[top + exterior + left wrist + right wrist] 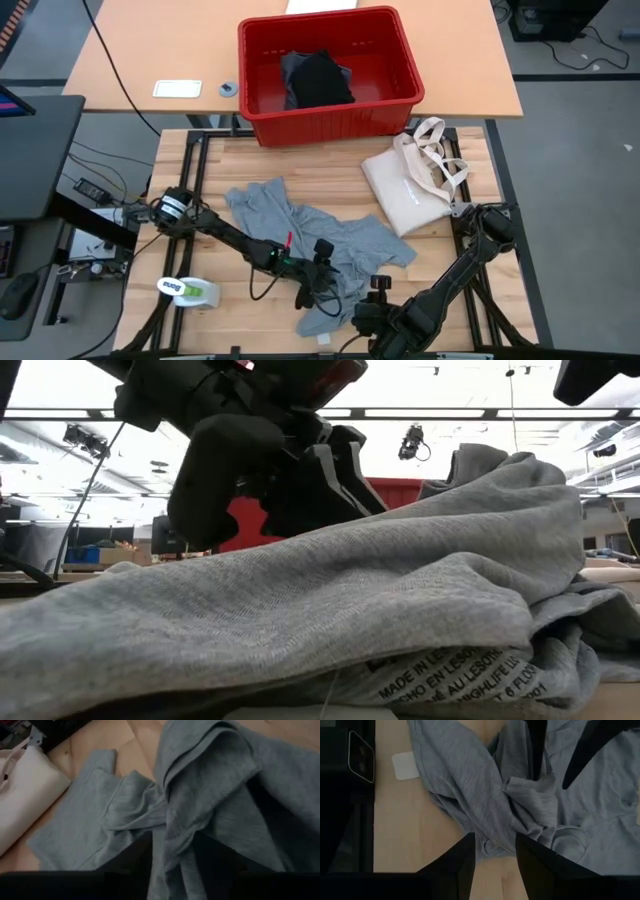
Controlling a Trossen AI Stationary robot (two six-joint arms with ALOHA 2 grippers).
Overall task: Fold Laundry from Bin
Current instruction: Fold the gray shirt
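Observation:
The laundry on the table is a light grey T-shirt (300, 225), lying crumpled across the middle of the wooden table (200, 170). Its near part is heaped up in the low view (350, 590). My left gripper (328, 282) reaches in from the table's left over the shirt's near half and is closing on the cloth. My right gripper (350, 312) comes from the right near the front edge and is part open above the shirt's near end. The red bin (330, 125) stands beyond the table's far edge, with a black garment (320, 78) in it. My left gripper is closing on a raised fold of the T-shirt (172, 845) between its two fingers, which slant down from the table's left. The fold runs on back between the fingers. Cloth on both sides spreads out over the table. My right gripper has a bunched end of the T-shirt (495, 842) below its two fingers, which slant steeply down. Creases run together toward the fingers. Bare table shows just behind the bunch. The rest of the shirt lies on the table.
A cream tote bag (410, 185) lies at the table's far right, close to the shirt's sleeve. A small white tag (325, 340) sits at the front edge. A white and green object (190, 290) is on the table near its left edge.

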